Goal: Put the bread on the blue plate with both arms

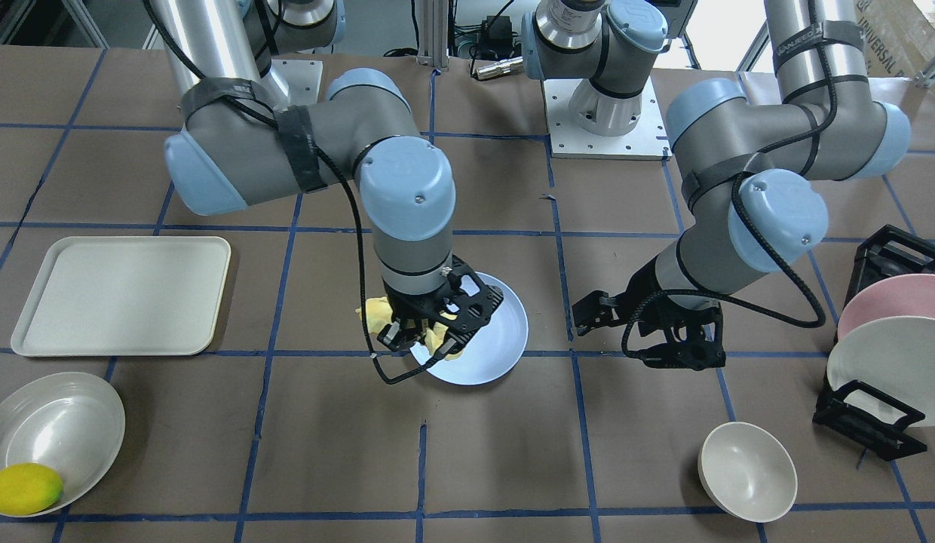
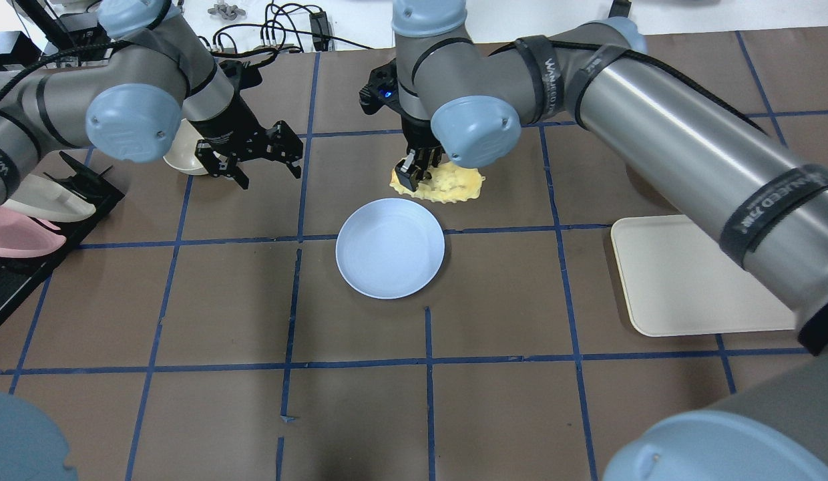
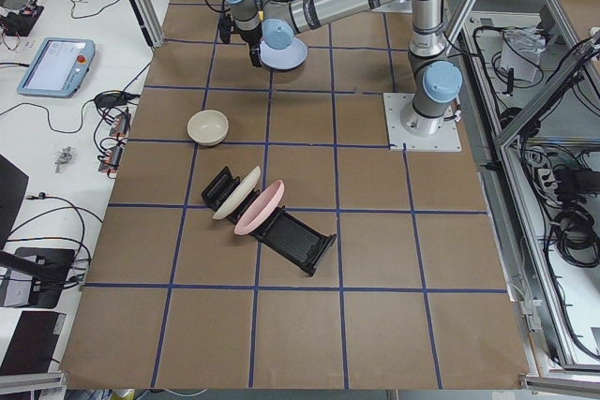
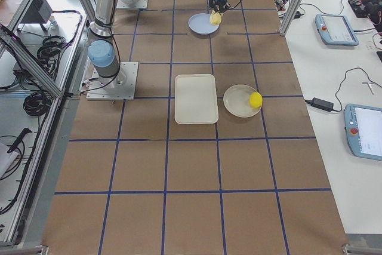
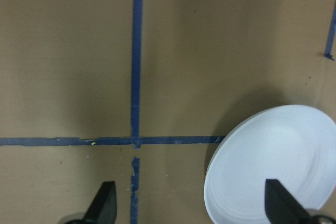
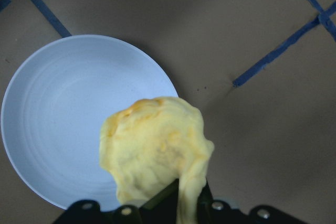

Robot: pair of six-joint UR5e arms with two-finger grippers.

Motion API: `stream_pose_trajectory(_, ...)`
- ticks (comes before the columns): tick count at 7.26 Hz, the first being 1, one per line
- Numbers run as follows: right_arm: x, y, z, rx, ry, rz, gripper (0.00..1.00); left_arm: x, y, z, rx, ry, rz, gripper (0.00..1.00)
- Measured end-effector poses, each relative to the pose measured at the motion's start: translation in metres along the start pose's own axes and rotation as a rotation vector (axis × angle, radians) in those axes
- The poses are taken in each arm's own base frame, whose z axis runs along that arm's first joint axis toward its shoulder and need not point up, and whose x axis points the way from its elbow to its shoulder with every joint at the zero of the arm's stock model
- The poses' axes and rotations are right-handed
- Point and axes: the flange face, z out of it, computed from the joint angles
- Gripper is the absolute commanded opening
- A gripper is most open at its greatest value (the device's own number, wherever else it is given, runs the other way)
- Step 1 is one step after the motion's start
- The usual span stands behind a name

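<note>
Two plates, one white (image 2: 48, 202) and one pink (image 2: 13, 239), stand on edge in a black rack (image 2: 87, 179) by the desk's left edge. Next comes the left gripper (image 2: 270, 177), hanging over the brown desk top near a cream bowl (image 2: 180, 160). Its jaws stand wide apart, as the left wrist view also shows. At the middle of the desk lies the blue plate (image 2: 390, 247). Just past its rim, toward the far edge, the right gripper (image 2: 414, 175) points down with its jaws clamped on one end of the bread (image 2: 454, 184). In the right wrist view the bread hangs limp from the jaws, partly over the plate's rim and partly over the desk. Toward the right edge lies a cream tray (image 2: 688, 280), and beside it toward the far edge a grey bowl (image 1: 60, 422) holds a lemon (image 1: 22, 488).
</note>
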Motion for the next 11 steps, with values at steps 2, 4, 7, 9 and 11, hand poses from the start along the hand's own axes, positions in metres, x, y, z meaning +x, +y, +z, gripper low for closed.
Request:
stream_pose_trajectory(2,-0.036,-0.03,0.024,-0.029,0.028,0.054,0.39,-0.01,0.016,-0.047,0.014,-0.094,0.024,1.0)
stream_pose_trajectory(4,-0.068,-0.042,0.045,-0.05,0.031,0.128,1.0,0.016,0.033,-0.096,0.05,-0.149,0.071,1.0)
stream_pose_trajectory(7,-0.056,-0.035,0.038,-0.088,0.096,0.151,1.0,0.05,0.044,-0.122,0.076,-0.174,0.134,1.0)
stream_pose_trajectory(9,-0.007,0.002,-0.01,-0.134,0.157,0.113,1.0,0.053,0.045,-0.125,0.082,-0.173,0.156,1.0)
stream_pose_trajectory(11,0.064,0.083,-0.096,-0.148,0.117,0.076,1.0,0.059,0.049,-0.131,0.096,-0.141,0.144,1.0)
